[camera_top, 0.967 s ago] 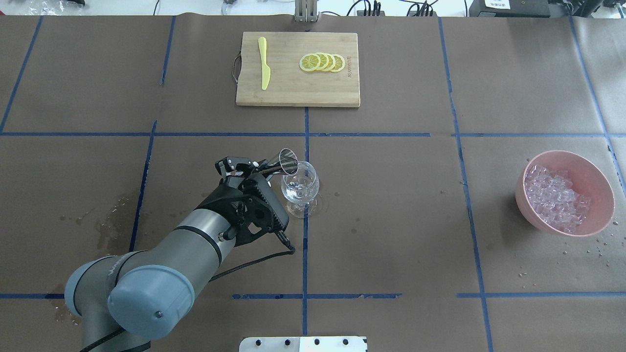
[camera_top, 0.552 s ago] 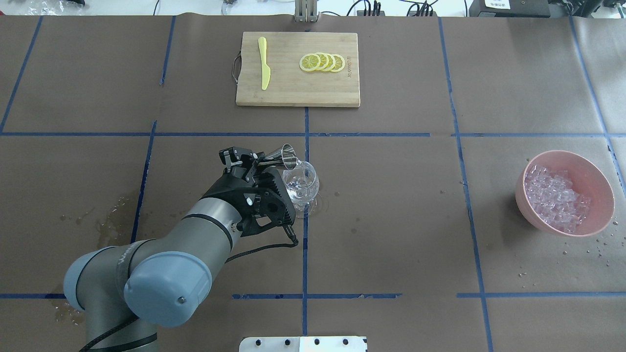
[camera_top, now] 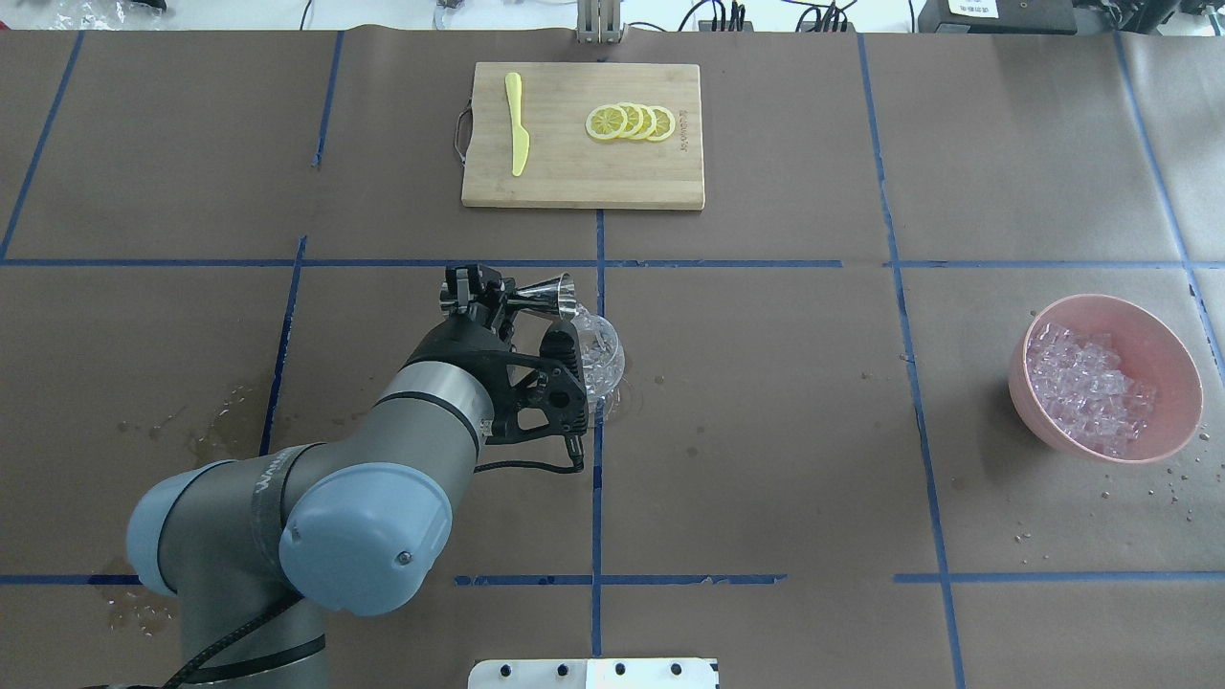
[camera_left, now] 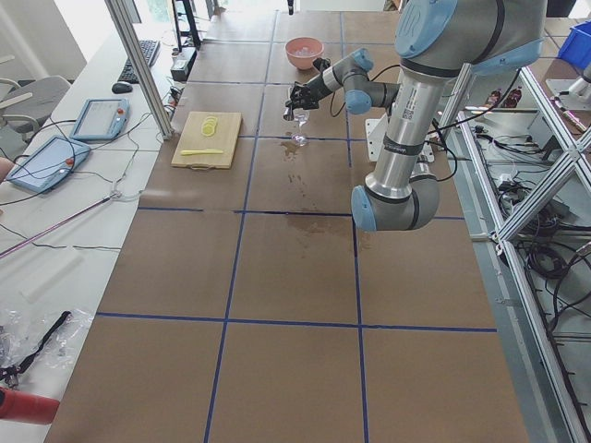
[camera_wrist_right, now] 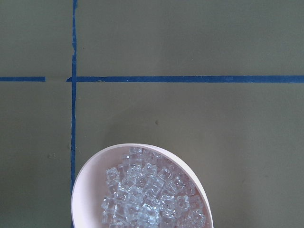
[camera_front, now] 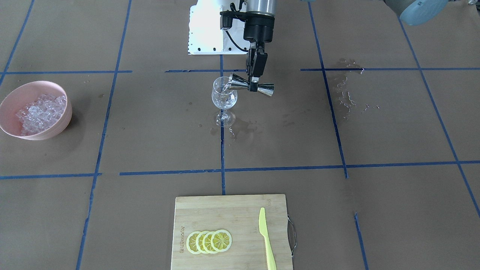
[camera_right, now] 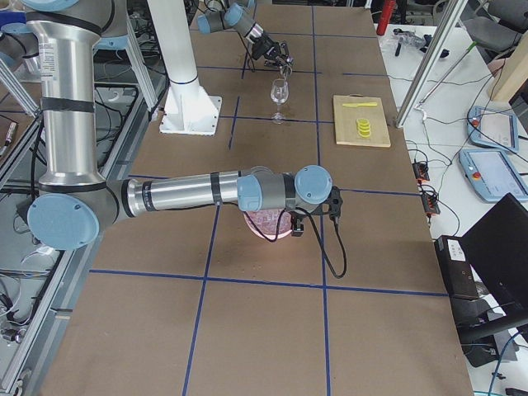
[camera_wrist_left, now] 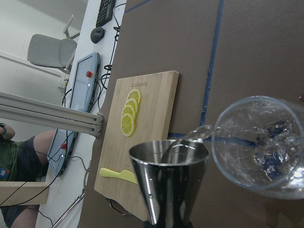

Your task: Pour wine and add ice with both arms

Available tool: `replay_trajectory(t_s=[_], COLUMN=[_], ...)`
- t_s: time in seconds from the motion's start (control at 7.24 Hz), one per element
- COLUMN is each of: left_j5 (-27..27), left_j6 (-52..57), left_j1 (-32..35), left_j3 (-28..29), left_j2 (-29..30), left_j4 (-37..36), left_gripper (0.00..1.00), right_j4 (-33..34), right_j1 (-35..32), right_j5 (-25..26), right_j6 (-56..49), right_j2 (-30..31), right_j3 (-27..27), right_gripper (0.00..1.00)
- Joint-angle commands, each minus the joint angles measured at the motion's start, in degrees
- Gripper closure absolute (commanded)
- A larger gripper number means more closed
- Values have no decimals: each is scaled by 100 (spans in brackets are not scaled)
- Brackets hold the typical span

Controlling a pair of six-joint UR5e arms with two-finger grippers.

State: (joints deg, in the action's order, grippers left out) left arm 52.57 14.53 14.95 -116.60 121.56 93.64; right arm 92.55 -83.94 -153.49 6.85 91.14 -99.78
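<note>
My left gripper [camera_front: 254,79] is shut on the waist of a steel jigger [camera_front: 250,87], which lies tipped on its side over the rim of the clear wine glass [camera_front: 224,98]. In the left wrist view a thin clear stream runs from the jigger [camera_wrist_left: 166,180] into the glass [camera_wrist_left: 259,145]. No dark wine shows. The ice [camera_top: 1086,388] is heaped in a pink bowl [camera_top: 1172,335] at the right. My right gripper [camera_right: 289,229] hangs over that bowl; I cannot tell whether it is open or shut. The right wrist view shows the ice [camera_wrist_right: 152,194] in the bowl and bare, taped paper.
A wooden cutting board [camera_top: 574,182] with lemon slices [camera_top: 632,122] and a yellow knife [camera_top: 517,124] lies at the far middle. Wet stains [camera_front: 347,93] mark the paper on the left arm's side. A white stand [camera_front: 204,28] sits at the robot's base.
My left wrist has rolled further, and the jigger has gone from slanted to nearly level at the glass's rim. The left elbow has swung to the right. The glass and the bowl have not moved.
</note>
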Motion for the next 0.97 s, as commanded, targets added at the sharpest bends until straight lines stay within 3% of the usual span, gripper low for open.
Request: replay_trajectory(t_s=[0.0, 0.28, 0.83], left_j5=[-10, -36, -37], left_j6=[445, 1023, 1615], left_j1=[-10, -10, 34], left_j3=[-11, -11, -107], left_j2=[105, 421, 492], left_j4=[-371, -1012, -1050], left_gripper=[100, 100, 100], right_j4=[0, 0, 0], right_j1=[0, 0, 0], right_j5=[-6, -6, -6], right_j6=[1, 1, 0], right_j2=[0, 0, 0], right_j3=[3, 29, 56], right_gripper=[0, 0, 0])
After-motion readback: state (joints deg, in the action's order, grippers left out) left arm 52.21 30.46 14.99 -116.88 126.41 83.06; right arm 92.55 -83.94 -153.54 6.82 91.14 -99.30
